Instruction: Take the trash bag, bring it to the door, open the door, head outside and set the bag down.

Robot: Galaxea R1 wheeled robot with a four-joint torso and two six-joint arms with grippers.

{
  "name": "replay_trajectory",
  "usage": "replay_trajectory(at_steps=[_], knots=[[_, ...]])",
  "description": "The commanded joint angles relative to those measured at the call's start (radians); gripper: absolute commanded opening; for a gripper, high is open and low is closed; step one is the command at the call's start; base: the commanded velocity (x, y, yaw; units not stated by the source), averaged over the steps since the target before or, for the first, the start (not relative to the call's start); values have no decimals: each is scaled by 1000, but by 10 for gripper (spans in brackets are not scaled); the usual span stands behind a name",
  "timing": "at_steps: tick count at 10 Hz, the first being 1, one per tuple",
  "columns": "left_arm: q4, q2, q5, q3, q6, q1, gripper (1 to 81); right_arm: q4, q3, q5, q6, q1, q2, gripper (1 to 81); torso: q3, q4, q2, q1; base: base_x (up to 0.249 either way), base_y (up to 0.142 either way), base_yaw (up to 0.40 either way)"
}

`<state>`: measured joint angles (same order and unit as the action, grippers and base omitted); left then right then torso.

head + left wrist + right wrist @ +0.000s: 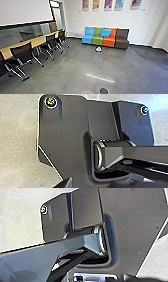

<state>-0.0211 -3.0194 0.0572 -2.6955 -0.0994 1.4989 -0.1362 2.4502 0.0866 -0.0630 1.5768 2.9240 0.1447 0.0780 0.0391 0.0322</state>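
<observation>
Trash bag (99, 49) on flr nr sofa (97, 40), contents unclear; L/R gripper state also unclear.

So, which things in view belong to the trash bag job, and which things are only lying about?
For the job:
white bundle on the floor, probably the trash bag
framed opening at the back, possibly the door

Not for the job:
row of coloured seats
blue cushion on them
long table
black chairs

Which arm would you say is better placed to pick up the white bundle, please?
Right, probably: the white bundle lies a little right of the head view's centre, before the coloured seats. It looks out of reach, though.
</observation>
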Motion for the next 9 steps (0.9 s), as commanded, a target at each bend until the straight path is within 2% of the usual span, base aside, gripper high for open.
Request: replay_trajectory(at_steps=[1,9], knots=[[10,0,-57,2,3,-32,811,9,-14,-61,5,-26,-1,811,0,0,0,0,133,0,0],[7,-1,-57,6,3,-29,811,7,-10,-62,5,-27,5,811,0,0,0,1,132,0,0]])
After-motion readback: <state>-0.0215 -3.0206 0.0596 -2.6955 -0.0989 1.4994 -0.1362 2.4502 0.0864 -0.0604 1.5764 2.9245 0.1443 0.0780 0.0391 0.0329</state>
